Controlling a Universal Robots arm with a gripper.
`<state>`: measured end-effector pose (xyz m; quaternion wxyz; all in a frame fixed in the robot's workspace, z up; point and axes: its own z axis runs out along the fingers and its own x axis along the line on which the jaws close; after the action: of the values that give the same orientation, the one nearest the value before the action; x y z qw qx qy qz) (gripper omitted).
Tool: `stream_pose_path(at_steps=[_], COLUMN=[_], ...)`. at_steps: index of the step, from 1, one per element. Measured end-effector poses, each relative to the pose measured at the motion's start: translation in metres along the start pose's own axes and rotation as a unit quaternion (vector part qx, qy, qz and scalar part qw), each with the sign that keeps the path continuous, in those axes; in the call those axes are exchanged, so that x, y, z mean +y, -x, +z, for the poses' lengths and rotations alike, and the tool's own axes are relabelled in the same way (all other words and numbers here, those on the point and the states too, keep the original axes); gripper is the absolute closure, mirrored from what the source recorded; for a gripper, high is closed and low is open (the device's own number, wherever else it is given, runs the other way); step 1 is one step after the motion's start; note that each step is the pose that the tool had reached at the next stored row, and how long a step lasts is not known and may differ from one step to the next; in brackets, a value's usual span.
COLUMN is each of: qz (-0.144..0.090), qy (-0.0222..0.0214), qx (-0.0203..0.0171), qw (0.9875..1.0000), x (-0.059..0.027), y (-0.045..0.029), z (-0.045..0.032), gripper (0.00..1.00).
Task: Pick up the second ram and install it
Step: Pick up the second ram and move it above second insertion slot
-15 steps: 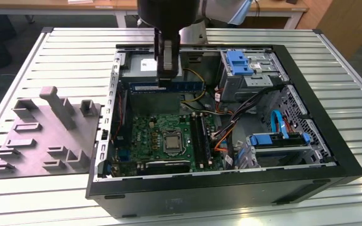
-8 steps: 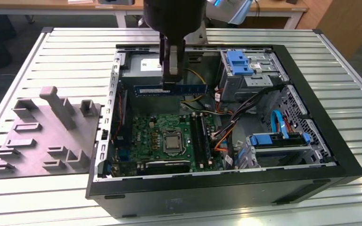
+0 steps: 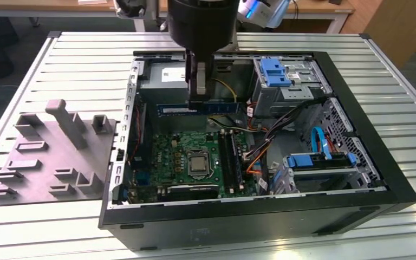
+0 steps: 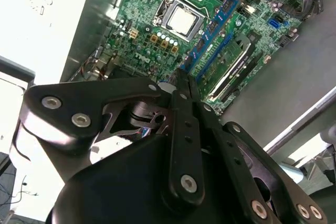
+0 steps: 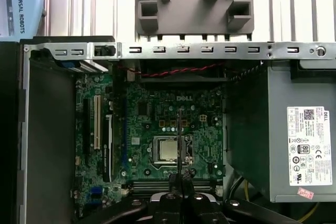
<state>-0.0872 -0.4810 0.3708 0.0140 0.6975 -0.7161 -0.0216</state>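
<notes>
One gripper (image 3: 197,102) hangs from the arm over the open computer case (image 3: 251,225). Its two fingers are pinched tight on the second ram (image 3: 197,108). The thin blue stick is held by its middle, lying level, up in the air and touching nothing else.

The stick is over the far part of the case. It hangs above the edge of the green motherboard (image 3: 171,157) that lies next to the grey power box (image 3: 166,78). The long black slots (image 3: 227,154) sit lower down, along the motherboard's edge beside the bunch of cables (image 3: 266,135). In the exterior view the stick looks turned across the slots, not along them. In the first wrist view it shows as a thin line above the shiny chip holder (image 5: 168,149).

A grey block (image 3: 49,157) rests on the table (image 3: 85,54), just beside the case wall.

Some things could go wrong, I think. The fingers hold only a small part of a smooth, thin stick, so it could slip or tip. If it went down crooked, or not lined up with a slot, a hard push could bend it or hurt the slot. The cables lie close to the slots, so one could get caught under the stick. The fingers could also bump the little parts on the motherboard.
</notes>
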Motion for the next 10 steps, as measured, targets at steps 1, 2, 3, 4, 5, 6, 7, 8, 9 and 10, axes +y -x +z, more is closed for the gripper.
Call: stream_pose_path(at_steps=[1, 2, 3, 4, 5, 6, 7, 8, 9, 10], qz=[0.000, 0.000, 0.000, 0.000, 0.000, 0.000, 0.000, 0.000, 0.000, 0.000], qy=[0.0000, 0.0000, 0.0000, 0.0000, 0.0000, 0.0000, 0.0000, 0.0000, 0.0000, 0.0000], qx=[0.0000, 0.0000, 0.0001, 0.0001, 0.0000, 0.0000, 0.0000, 0.0000, 0.0000, 0.0000], qw=[1.0000, 1.0000, 1.0000, 1.0000, 1.0000, 1.0000, 1.0000, 1.0000, 1.0000, 1.0000], x=[-0.0003, -0.0006, -0.0009, -0.0013, -0.0016, -0.0019, -0.0021, -0.0024, -0.0026, -0.0029], y=[0.0000, 0.0000, 0.0000, -0.0001, -0.0001, -0.0001, -0.0001, -0.0001, -0.0001, -0.0001], z=[0.0017, 0.0033, 0.0050, 0.0069, 0.0087, 0.0105, 0.0123, 0.0140, 0.0159, 0.0176], gripper=[0.88, 0.88, 0.88, 0.88, 0.88, 0.88, 0.88, 0.88, 0.88, 0.88])
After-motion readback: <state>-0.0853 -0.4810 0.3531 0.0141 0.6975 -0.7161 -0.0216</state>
